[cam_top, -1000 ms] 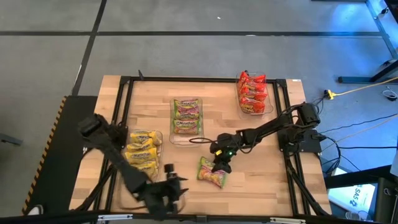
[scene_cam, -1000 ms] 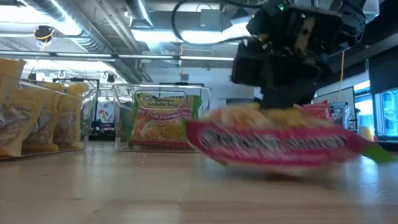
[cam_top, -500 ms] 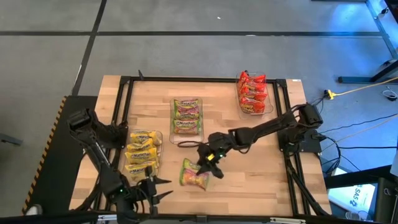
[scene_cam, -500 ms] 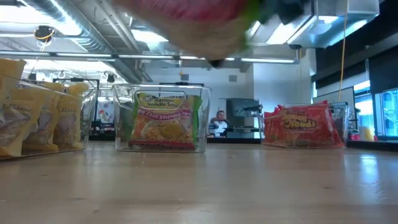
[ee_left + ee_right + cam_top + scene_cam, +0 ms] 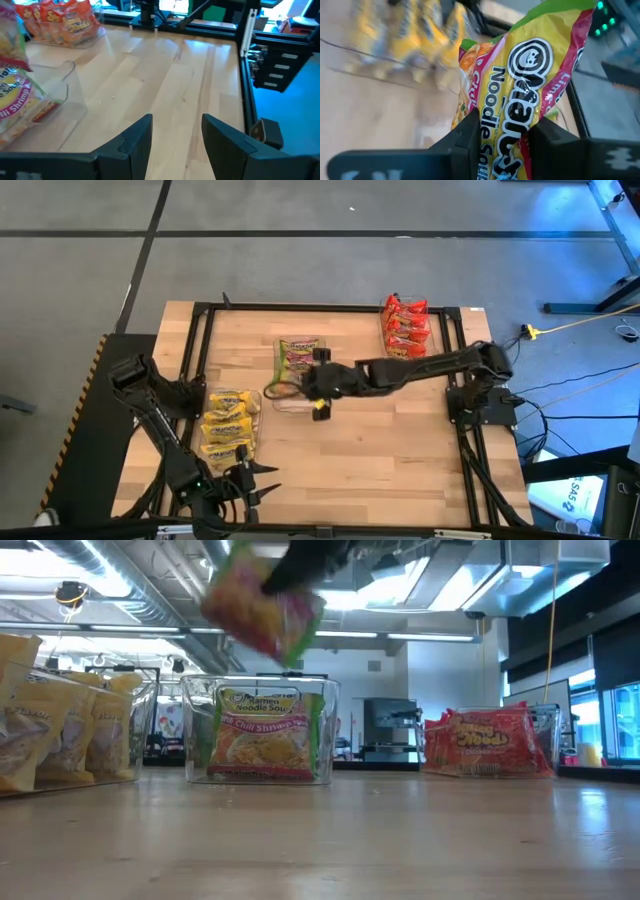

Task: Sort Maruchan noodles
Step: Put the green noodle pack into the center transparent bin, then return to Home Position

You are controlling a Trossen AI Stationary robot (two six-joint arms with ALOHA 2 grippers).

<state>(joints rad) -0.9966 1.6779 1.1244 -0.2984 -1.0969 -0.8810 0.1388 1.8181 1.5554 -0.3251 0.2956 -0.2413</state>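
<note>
My right gripper (image 5: pixel 318 387) is shut on a green-and-pink Maruchan noodle packet (image 5: pixel 520 95) and holds it in the air over the middle clear bin (image 5: pixel 300 395) of like green packets. In the low view the held packet (image 5: pixel 262 605) hangs tilted above that bin (image 5: pixel 262 730). Yellow packets stand in the left bin (image 5: pixel 228 427), and red ones in the far right bin (image 5: pixel 407 330). My left gripper (image 5: pixel 250 480) waits open at the near left edge, and its own view shows nothing between its fingers (image 5: pixel 175 140). My right gripper pinches the packet between its two fingers, which sit on its printed flat faces near one end (image 5: pixel 512 142). The fingers reach in from the table's right side, slanting down. The packet is lifted clear of the table and tilted, with its free end (image 5: pixel 555 20) sticking out beyond the fingertips.
A black frame (image 5: pixel 205 310) runs around the wooden table top. Bare wood (image 5: pixel 400 450) lies between the bins and the near edge. The right arm (image 5: pixel 420 368) stretches across the table's middle.
My right gripper has lifted the green packet off the table near the middle, rolled its wrist, and carried it up and toward the far left to over the middle bin. My left arm drew back toward the near left corner early on and then kept still.
</note>
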